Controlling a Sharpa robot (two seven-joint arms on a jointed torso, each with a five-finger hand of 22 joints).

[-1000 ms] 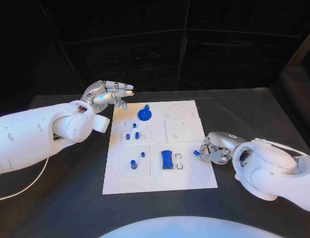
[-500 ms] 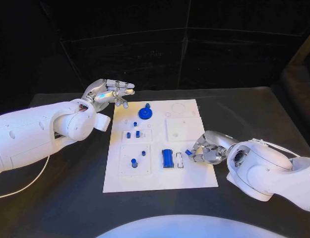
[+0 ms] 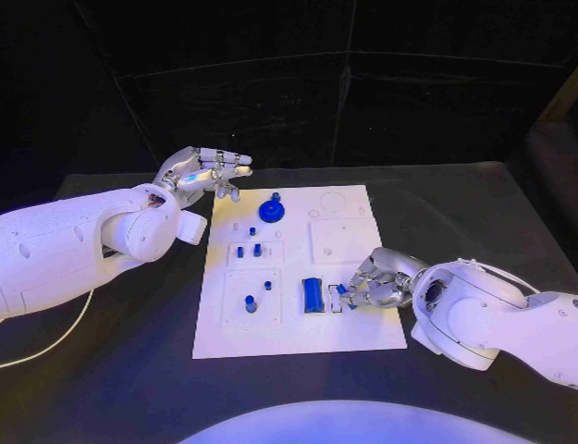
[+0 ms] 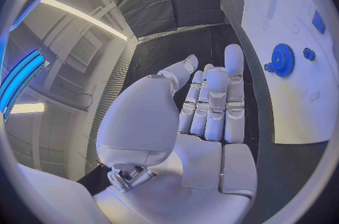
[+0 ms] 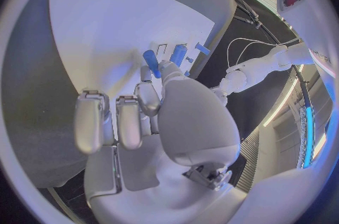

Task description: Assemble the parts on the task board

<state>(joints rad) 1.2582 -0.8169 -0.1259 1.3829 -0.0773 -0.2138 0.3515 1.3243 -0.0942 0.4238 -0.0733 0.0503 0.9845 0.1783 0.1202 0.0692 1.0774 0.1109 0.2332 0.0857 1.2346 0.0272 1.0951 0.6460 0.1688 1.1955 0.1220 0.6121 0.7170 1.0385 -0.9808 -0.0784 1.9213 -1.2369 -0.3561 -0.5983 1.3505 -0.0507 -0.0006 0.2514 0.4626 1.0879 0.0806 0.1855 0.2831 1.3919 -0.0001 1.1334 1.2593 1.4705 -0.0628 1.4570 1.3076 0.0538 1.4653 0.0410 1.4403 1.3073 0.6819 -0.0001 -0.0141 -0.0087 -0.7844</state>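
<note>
One small blue plastic peg (image 5: 151, 62) is pinched at the fingertips of the right silver hand (image 3: 375, 282), low right of the white flat task board (image 3: 355, 328), just beside the blue rectangular block (image 3: 312, 296) and its empty slot. The peg is best held flat and lowered squarely. At upper left, the left silver hand (image 3: 203, 172) is held spread and empty, beside the blue toothed gear (image 3: 271, 213).

No words, numbers, brands or signs can be read anywhere in these views. The white task board (image 3: 302, 277) bears only faint outlines around its blue parts, with no lettering that can be made out. The two white arms carry no legible marking either.
</note>
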